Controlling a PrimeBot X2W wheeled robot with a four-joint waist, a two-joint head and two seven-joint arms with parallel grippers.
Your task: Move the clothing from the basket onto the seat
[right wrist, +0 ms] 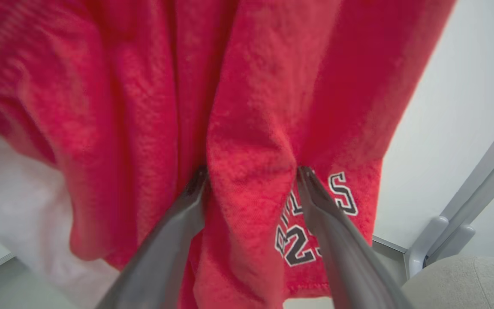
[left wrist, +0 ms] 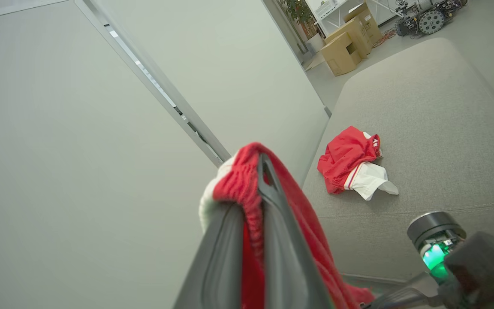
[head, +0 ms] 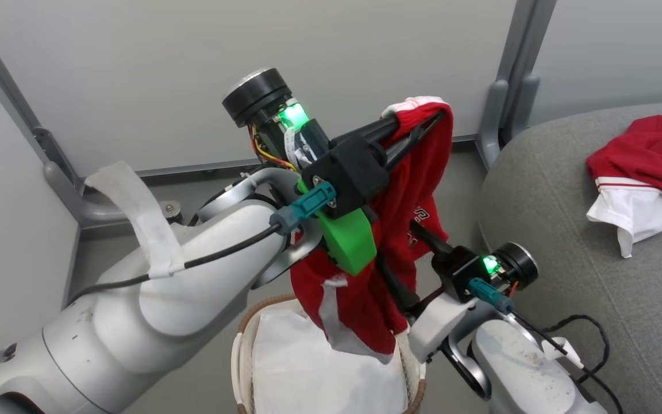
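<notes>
The left gripper (head: 423,118) is clamped on the ribbed, white-edged top of the red Bulls garment (head: 405,190), at the upper centre of the head view. The right gripper (right wrist: 251,171) has its fingers spread wide, and a fold of the same cloth bulges between them beside the "23" lettering. The garment hangs down the middle of the frame. Its lower end is over the white liner (head: 308,368) of the basket (head: 243,339) at bottom centre. A second red-and-white garment (head: 647,155) lies crumpled on the grey seat (head: 566,259) at the right edge.
</notes>
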